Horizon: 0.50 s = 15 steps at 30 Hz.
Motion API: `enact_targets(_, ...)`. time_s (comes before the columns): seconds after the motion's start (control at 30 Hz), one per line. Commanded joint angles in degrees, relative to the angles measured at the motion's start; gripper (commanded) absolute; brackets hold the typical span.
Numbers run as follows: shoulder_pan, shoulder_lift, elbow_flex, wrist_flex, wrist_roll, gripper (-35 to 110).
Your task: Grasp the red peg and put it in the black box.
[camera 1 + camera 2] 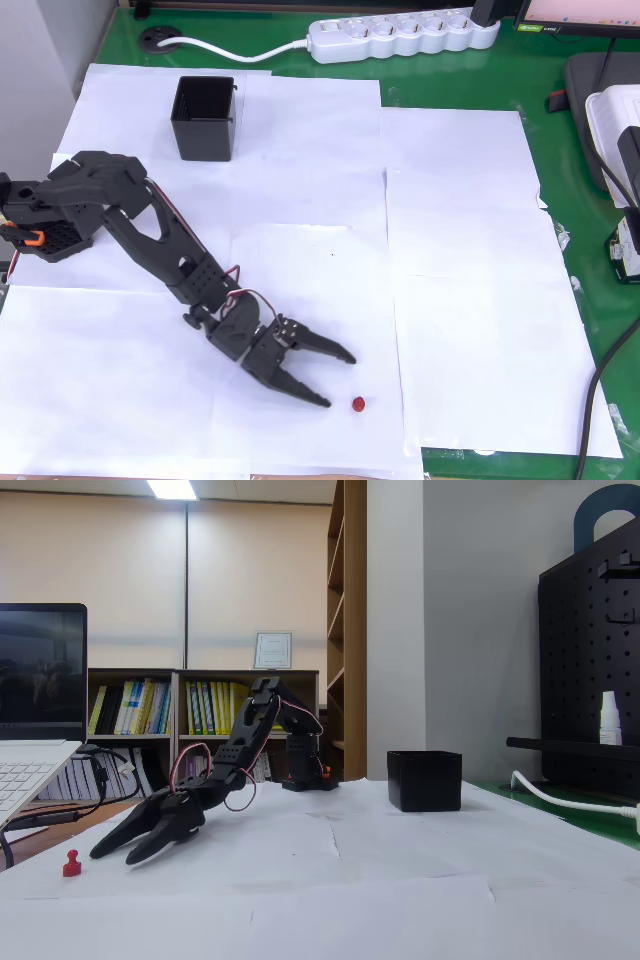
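The red peg [358, 404] [71, 863] stands on the white paper near the table's front edge in the overhead view. My black gripper [338, 379] [112, 853] is open, its two fingertips spread just left of the peg and a short gap away from it, with nothing between them. In the fixed view the fingers hover low over the paper, pointing toward the peg. The black box [205, 118] [425, 780] sits open-topped near the back, left of centre, in the overhead view, well away from the gripper.
White paper sheets [460, 300] cover the green table. A white power strip [405, 34] and its cable lie along the back edge. A laptop [35, 730] stands at the left in the fixed view. Devices and cables crowd the right edge [615, 150].
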Motion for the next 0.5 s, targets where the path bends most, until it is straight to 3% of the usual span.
enact_targets(0.0, -0.4, -0.2, 3.4, 1.4, -1.0, 27)
enact_targets(0.47, 1.1, 4.6, 12.3, 5.5, -4.0, 27)
